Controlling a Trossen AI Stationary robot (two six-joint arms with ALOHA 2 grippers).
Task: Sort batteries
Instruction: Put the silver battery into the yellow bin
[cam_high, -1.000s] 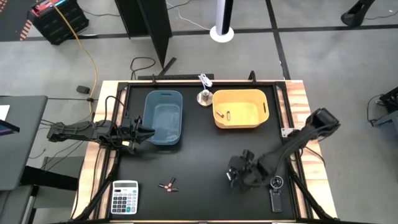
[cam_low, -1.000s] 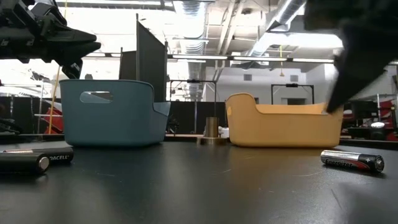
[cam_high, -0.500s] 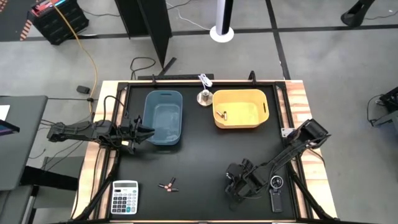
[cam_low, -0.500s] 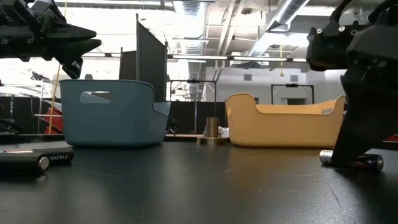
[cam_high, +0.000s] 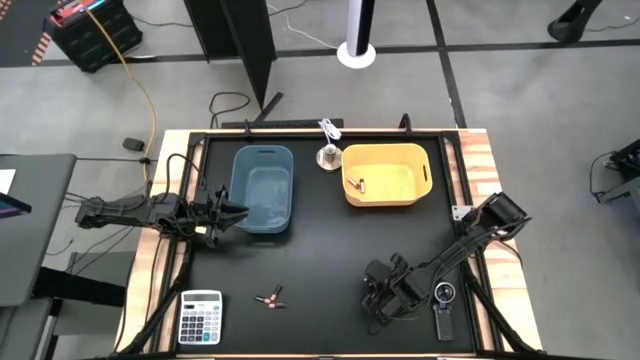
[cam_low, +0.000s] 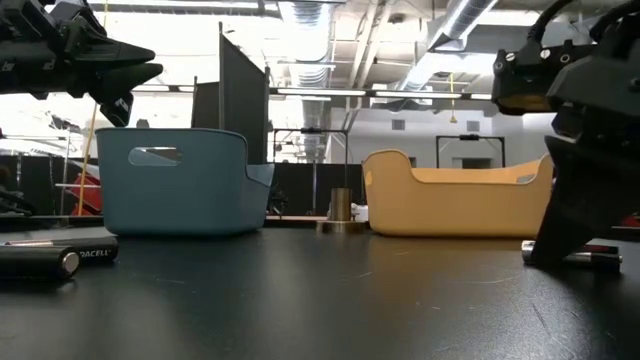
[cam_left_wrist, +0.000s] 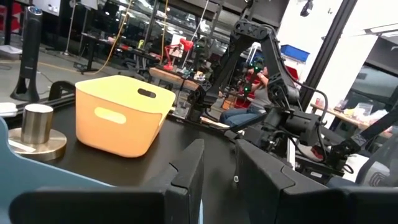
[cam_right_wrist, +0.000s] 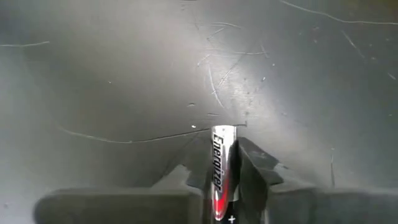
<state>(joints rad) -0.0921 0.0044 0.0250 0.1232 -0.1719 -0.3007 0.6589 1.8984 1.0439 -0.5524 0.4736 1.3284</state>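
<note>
The right end effector (cam_right_wrist: 222, 180) is set down on the table (cam_high: 320, 250), its fingers straddling an Energizer battery (cam_right_wrist: 219, 171) whose long axis runs forward between them; whether it is clamped cannot be told. The left end effector (cam_high: 232, 213), slightly parted, hovers beside the blue bin (cam_high: 264, 188).

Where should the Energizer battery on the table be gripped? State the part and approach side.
Grip the battery across its round body near mid-length, coming straight down from above: it lies flat on the table, leaving its long sides free. The right gripper sits low over it.
</note>
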